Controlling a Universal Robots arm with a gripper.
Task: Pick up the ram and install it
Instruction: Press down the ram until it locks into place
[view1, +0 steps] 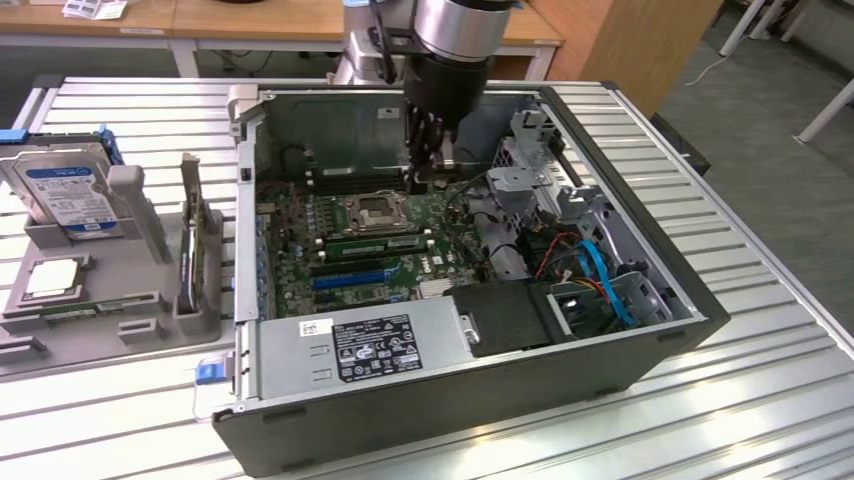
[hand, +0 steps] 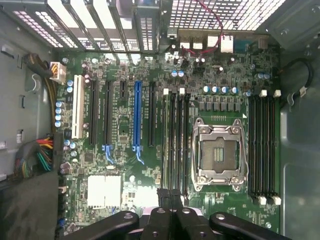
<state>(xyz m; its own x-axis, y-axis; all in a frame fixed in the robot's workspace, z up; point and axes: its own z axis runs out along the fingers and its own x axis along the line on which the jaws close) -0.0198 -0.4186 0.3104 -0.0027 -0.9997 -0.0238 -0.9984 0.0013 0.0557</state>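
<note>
The ram (view1: 80, 303), a long thin green stick with dark chips, lies flat in the front groove of a grey tray (view1: 147, 330) at the exterior view's left, outside the computer case. My gripper (view1: 424, 180) hangs inside the open case (view1: 441, 400), above the motherboard (hand: 125, 125) and just beyond the empty CPU socket (view1: 374, 210). It is far from the tray. In the wrist view its black fingers (hand: 162, 200) are pressed together; the gripper (hand: 170, 197) is shut with nothing visible between them. Black memory slots (hand: 175, 140) run beside the CPU socket (hand: 220, 155).
A green stick (view1: 380, 240) stands in a slot near the socket. The tray also carries a blue-labelled hard drive (view1: 60, 190) and a square silver CPU chip (view1: 54, 280). A power supply (view1: 360, 345), drive cage (view1: 534, 150) and blue cables (view1: 607, 280) crowd the case.
</note>
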